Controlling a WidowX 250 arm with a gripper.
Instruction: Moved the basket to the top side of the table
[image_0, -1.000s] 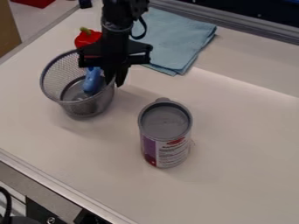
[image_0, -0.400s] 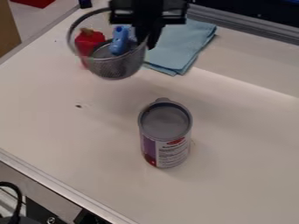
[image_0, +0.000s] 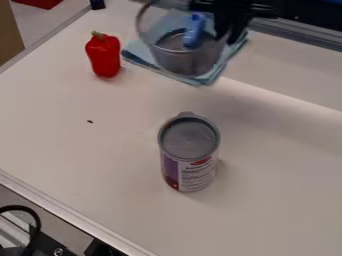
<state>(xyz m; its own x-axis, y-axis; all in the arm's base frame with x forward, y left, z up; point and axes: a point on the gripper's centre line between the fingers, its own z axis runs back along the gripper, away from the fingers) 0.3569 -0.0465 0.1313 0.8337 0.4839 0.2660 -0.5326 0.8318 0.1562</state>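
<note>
At the top of the view, right of centre, my black gripper (image_0: 230, 32) is shut on the right side of the wire mesh basket (image_0: 184, 57). The basket hangs above the folded blue cloth, hiding much of it, with its open top tilted up toward the camera. A blue object (image_0: 194, 31) rests inside it.
The light table (image_0: 80, 165) carries a large can (image_0: 189, 152) standing near the middle. A red pepper (image_0: 103, 55) stands at the upper left. Under the basket lies the blue cloth (image_0: 137, 52). A metal ledge (image_0: 300, 33) runs along the table's far edge.
The basket has left the tabletop at the left and moved up and to the right, held by my gripper, with the blue object inside. The pepper now stands uncovered.
</note>
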